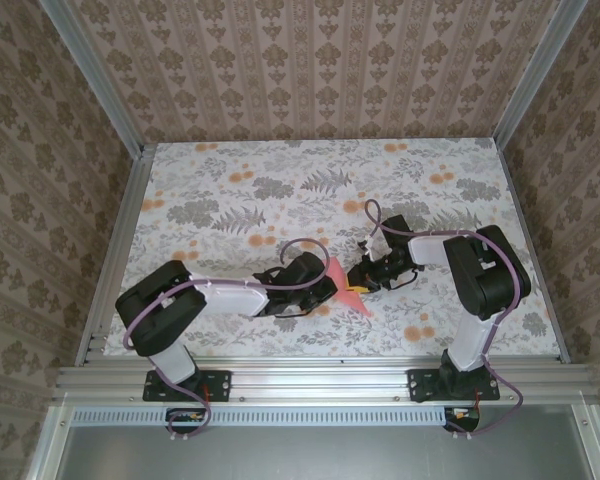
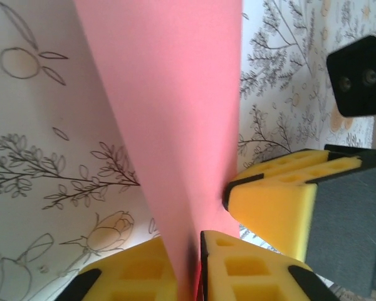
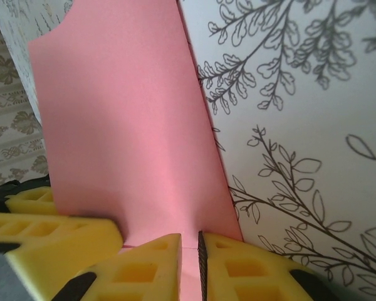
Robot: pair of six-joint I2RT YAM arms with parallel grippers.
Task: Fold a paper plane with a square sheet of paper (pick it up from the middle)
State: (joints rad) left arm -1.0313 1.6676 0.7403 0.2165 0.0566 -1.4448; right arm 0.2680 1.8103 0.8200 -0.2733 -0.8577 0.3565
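We have one thin, pink-red sheet of paper, already creased into a long narrow shape. It is held up off the flower-printed worktop, in the lower middle of the top view, where the two arms meet.

The left claw is closed on it. At the bottom edge of its wrist view, the two yellow foam pads pinch the paper with hardly any gap. The right claw has the sheet beneath its pads, at the bottom of its own view. The slit there is narrow and pink all the way through, but we read it as not gripping yet.

We judge the paper to be very light and limp, stiff only along its folds. It should bend or sag wherever it is unsupported, and it will crumple or tear if the two claws pull against each other. The smooth surface could slide out of soft foam under a sideways tug. We would hold it across a crease or a doubled layer, close to the fold line, rather than at a loose single-layer edge, and keep the pinch flat so it leaves no stray dents.

By our count there is one sheet, two claws with two yellow pads each, and two arms. The worktop print carries several small orange flowers, which are only pattern.
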